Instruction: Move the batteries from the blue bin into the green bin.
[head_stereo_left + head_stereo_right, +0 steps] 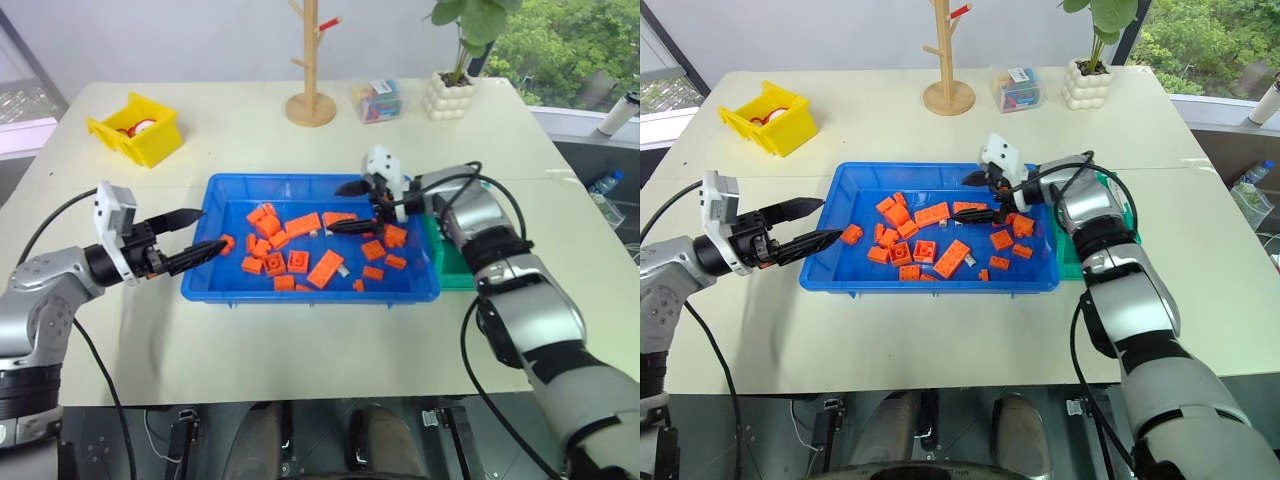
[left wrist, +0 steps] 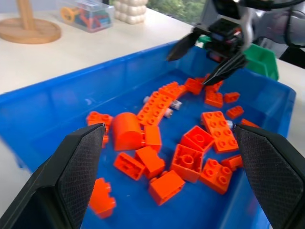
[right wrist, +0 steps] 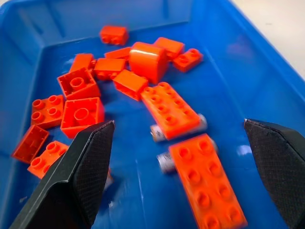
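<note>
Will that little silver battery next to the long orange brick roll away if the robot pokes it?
Probably. The battery is a small round cylinder on the blue bin's smooth floor, so it could roll. The long orange brick beside it might stop it. It looks shiny, maybe slippery to pinch.

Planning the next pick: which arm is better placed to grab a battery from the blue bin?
Right, probably. The right gripper hangs open over the blue bin, with batteries lying between its fingers in the right wrist view, and the green bin is beside that arm. The left gripper is at the bin's left edge.
</note>
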